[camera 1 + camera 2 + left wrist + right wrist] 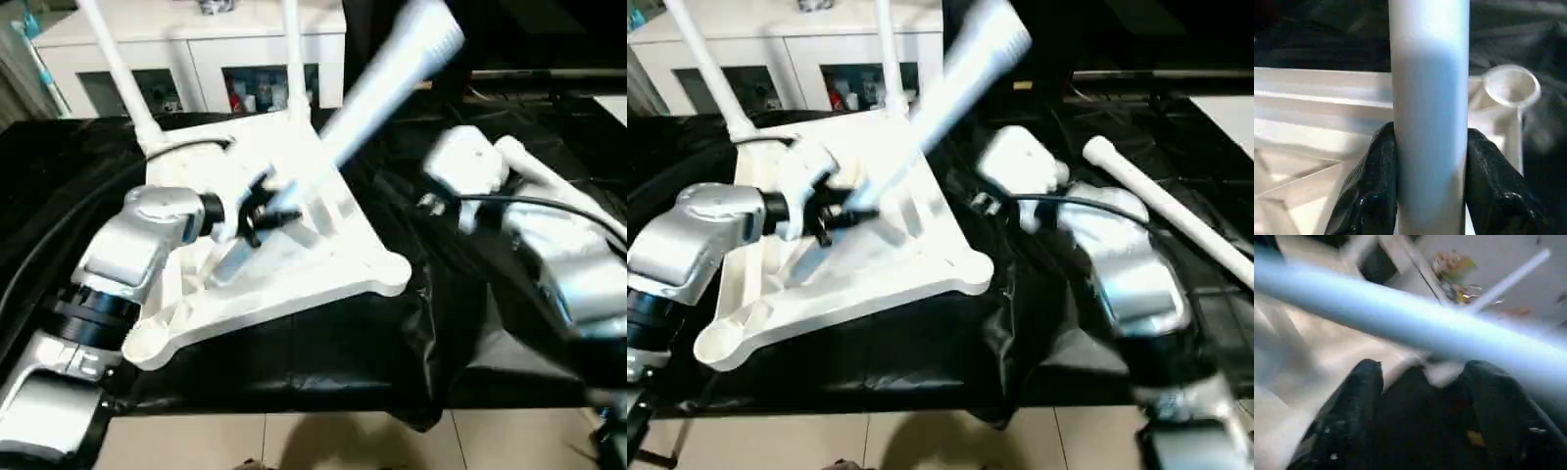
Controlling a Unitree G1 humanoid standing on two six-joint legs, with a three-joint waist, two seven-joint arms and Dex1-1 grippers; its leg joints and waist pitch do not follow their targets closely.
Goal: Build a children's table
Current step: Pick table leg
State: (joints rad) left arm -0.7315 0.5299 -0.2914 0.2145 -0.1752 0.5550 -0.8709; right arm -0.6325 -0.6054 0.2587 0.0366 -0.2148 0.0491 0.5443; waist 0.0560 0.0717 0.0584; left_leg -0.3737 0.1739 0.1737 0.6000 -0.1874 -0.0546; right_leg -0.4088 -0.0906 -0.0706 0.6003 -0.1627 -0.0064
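The children's table's white tabletop lies upside down on black cloth, ribbed underside up. Two white legs stand upright in its far corner sockets. My left gripper is shut on a third leg, which slants up and to the right over the tabletop. In the left wrist view the black fingers press on both sides of that leg, with an empty corner socket beyond. My right gripper is open; the slanted leg passes just past its fingertips. A fourth leg lies on the cloth at right.
A white cabinet with glass doors stands behind the work surface. Black cloth covers the surface to its front edge, with pale floor tiles below. A black cable runs across my right forearm.
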